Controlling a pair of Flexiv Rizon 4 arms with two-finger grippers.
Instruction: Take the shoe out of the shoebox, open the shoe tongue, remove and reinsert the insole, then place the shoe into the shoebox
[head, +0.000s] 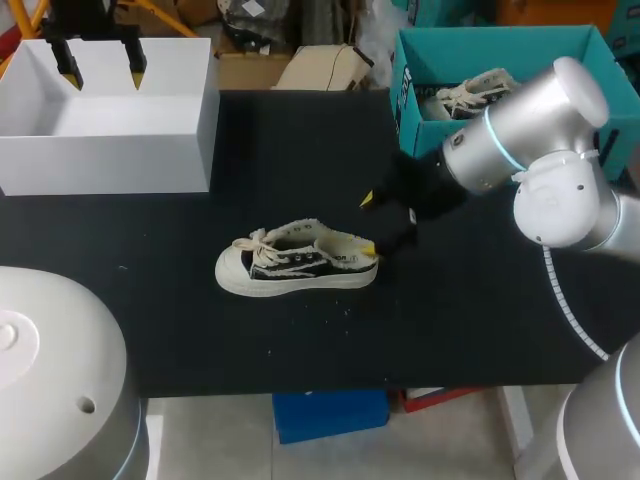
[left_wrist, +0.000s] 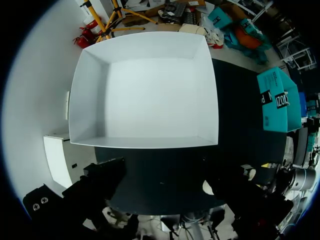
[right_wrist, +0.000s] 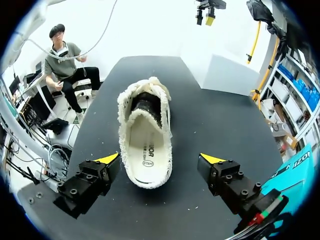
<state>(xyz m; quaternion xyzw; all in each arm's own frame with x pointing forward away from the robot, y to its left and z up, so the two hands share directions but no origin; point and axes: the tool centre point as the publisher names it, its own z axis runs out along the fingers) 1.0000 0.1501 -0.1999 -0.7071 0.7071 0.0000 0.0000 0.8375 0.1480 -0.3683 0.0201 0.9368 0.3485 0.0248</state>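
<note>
Your right gripper (right_wrist: 160, 161) is spread, with the shoe (right_wrist: 146, 145) heel between its tips, seemingly untouched. Your left gripper (head: 100, 70), also spread, hangs over the white box (head: 110, 160). The teal box (head: 405, 110) holds another shoe (head: 470, 95).

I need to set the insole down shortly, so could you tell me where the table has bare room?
Bare table lies between the white box and the teal shoebox, and along the near edge in front of the shoe. It is crowded at the shoe's heel, which the open right gripper straddles.
</note>
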